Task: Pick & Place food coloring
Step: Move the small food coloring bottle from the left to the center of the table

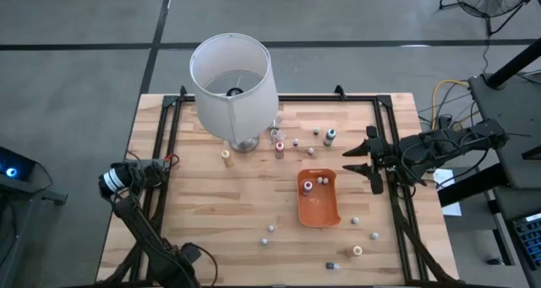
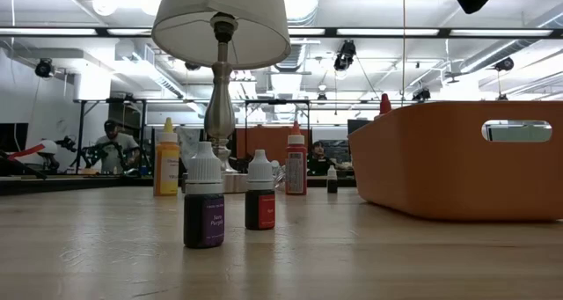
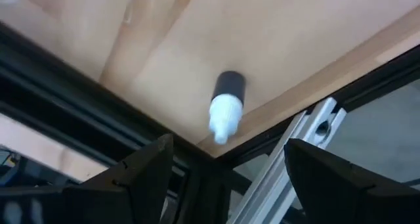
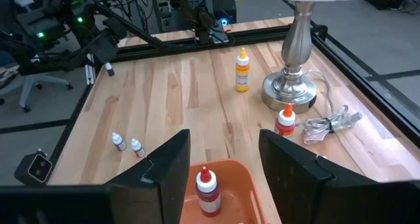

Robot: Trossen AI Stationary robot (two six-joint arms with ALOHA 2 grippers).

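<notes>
The right gripper [image 1: 365, 163] hovers just right of the orange tray [image 1: 319, 210], fingers apart and empty. The left gripper [image 1: 161, 163] waits at the table's left edge, fingers apart. Food coloring bottles [image 1: 279, 149] stand scattered across the table [image 1: 203, 212]; three sit in the tray's far end, near the lamp [image 1: 233, 84]

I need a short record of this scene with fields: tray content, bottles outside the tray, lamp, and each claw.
tray: orange tray, holds one larger red bottle and two small white-capped ones
bottles outside: scattered on the wooden table; yellow bottle and red bottle near the lamp base
lamp: white lampshade, upright, silver base
left claw: open, at the table's left edge, above one lying bottle
right claw: open, empty, at the right side near the tray
</notes>
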